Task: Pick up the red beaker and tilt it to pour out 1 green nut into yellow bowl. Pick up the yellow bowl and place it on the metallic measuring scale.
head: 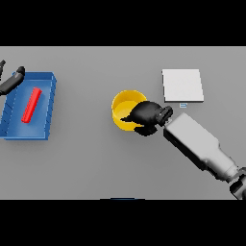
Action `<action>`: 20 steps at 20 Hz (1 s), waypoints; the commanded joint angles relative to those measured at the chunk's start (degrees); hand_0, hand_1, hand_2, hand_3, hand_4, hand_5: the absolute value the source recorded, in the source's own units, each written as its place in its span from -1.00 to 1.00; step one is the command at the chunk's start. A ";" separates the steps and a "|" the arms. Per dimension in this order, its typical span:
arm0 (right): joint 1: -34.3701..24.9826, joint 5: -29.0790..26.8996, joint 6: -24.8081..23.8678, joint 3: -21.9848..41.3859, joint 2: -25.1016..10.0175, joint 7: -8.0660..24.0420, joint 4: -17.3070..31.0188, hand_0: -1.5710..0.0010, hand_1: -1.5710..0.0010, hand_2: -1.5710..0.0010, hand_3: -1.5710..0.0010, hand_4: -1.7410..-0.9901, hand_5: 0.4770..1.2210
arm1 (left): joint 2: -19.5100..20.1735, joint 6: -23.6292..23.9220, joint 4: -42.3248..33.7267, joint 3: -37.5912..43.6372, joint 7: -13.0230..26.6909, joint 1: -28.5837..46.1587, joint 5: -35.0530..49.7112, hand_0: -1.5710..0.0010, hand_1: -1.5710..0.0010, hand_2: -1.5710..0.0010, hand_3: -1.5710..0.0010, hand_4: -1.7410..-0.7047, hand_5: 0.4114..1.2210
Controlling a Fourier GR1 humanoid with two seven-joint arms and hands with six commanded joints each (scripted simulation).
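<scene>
Yellow bowl (pixel 122 108) under right hand (pixel 146 115), fingers curled over rim.

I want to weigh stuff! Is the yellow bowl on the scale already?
No, the yellow bowl sits on the table left of the scale, apart from it.

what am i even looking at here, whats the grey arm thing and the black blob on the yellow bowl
This is a single view from a humanoid robot's head, looking down at a grey table. The white and grey arm coming in from the right ends in its dark right hand, the "blob", whose fingers curl over the rim of the round yellow bowl. Beside it lies a flat square metallic measuring scale. At the far left sits a blue rectangular tray with a red cylinder-shaped beaker lying inside. The dark left hand shows at the tray's upper corner, holding nothing. The bowl looks empty.
</scene>
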 commanded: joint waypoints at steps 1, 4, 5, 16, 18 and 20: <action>0.00 -0.08 -0.12 0.15 -0.07 -0.25 0.13 -0.33 -0.28 -0.11 0.27 -0.50 0.62 | 0.31 0.05 -0.35 0.16 -0.04 0.18 0.15 1.00 1.00 1.00 1.00 0.97 -0.31; -0.04 -0.69 -0.42 0.29 -0.44 -1.18 -0.51 -0.66 -0.63 -0.48 -0.20 -0.73 0.80 | 0.67 -0.21 -1.09 0.13 -0.19 0.68 0.40 1.00 1.00 1.00 1.00 0.96 -0.29; -0.50 -0.29 -0.70 0.63 -0.23 -0.84 -0.38 -0.73 -0.71 -0.52 -0.33 -0.78 0.84 | 0.27 -0.29 -0.09 0.02 0.46 0.06 0.21 1.00 1.00 1.00 1.00 0.96 -0.29; -0.52 -4.16 1.88 -3.60 -2.94 0.64 -5.51 -0.98 -0.97 -0.71 -0.68 -0.98 0.99 | -0.42 0.29 -0.94 -0.75 0.99 -0.02 -0.28 1.00 1.00 1.00 1.00 0.97 -0.30; -0.50 -4.70 2.39 -5.00 -3.79 2.02 -7.48 -0.98 -0.98 -0.80 -0.59 -0.99 0.99 | -0.22 0.00 -0.60 -0.66 1.38 0.08 -0.14 1.00 1.00 1.00 1.00 0.96 -0.31; -0.68 -5.19 3.07 -6.32 -4.79 2.52 -9.08 -0.99 -0.99 -0.82 -0.54 -0.99 0.99 | -0.31 -0.38 -0.20 -0.72 1.33 0.00 -0.17 1.00 1.00 1.00 1.00 0.97 -0.32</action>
